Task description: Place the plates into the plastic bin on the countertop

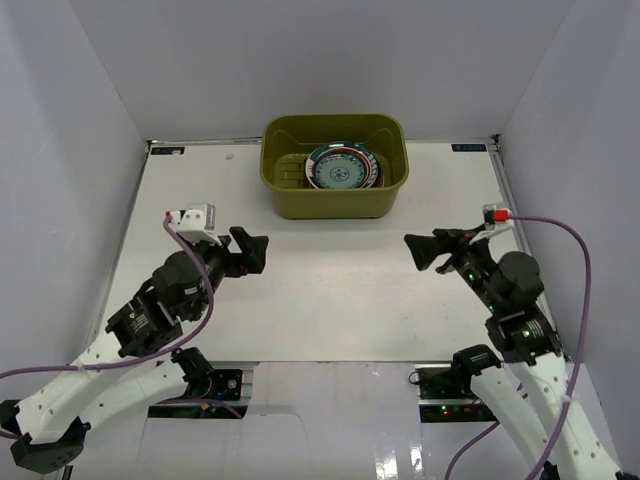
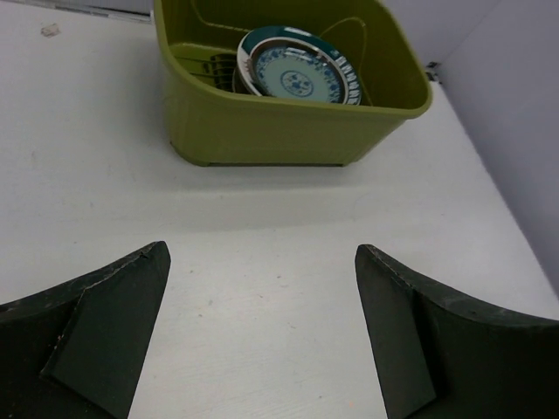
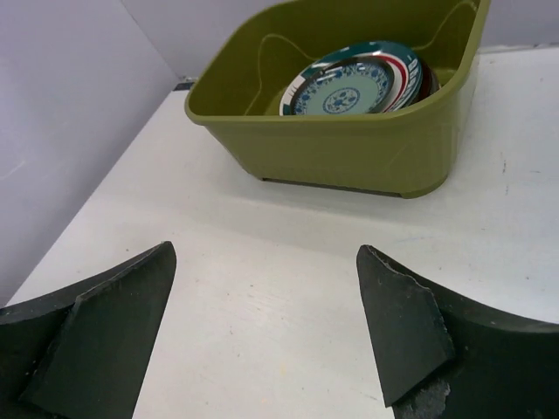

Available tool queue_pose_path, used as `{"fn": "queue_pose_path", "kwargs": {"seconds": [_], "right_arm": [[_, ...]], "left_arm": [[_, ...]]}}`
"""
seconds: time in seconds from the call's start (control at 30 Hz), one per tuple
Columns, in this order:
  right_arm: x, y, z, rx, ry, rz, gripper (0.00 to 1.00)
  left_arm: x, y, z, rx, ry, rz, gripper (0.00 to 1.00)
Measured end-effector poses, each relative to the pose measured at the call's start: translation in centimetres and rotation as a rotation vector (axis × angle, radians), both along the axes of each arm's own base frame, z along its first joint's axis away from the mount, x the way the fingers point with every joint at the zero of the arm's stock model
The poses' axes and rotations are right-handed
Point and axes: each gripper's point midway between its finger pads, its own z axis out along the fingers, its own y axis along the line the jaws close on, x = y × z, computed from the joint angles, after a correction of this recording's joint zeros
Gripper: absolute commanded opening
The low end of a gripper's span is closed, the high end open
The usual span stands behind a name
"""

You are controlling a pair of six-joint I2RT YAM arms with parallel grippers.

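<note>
Bright, even light; soft shadows.

No legible text, brand or number in any view. A small dark label (image 1: pixel 168 151) sits at the far-left corner of the flat white countertop (image 1: pixel 330 300). A second dark label (image 1: pixel 468 147) sits far-right. Print on both is too small to read.

plates (image 1: pixel 341 167) stacked inside plastic bin (image 1: pixel 330 200) | plastic bin on countertop (image 1: pixel 330 300), rear edge, near centre

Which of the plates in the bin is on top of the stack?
The pale teal plate with the blue medallion in its centre lies on top in the olive-green bin; the other plates show only as rims beneath it.
</note>
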Motion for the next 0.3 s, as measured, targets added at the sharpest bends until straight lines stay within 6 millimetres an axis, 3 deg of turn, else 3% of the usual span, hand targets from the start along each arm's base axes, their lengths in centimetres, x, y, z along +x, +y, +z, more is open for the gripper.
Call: {"fn": "queue_pose_path", "kwargs": {"seconds": [0.13, 0.3], "right_arm": [[-3.1, -1.6, 1.7, 0.028, -0.078, -0.026, 0.90], [-4.0, -2.0, 1.2, 0.008, -0.025, -0.030, 0.90]], "left_arm": [[-1.8, 0.8, 2.3, -0.101, -0.056, -0.050, 0.98], [-3.7, 1.8, 4.4, -0.198, -0.100, -0.089, 0.98]]}}
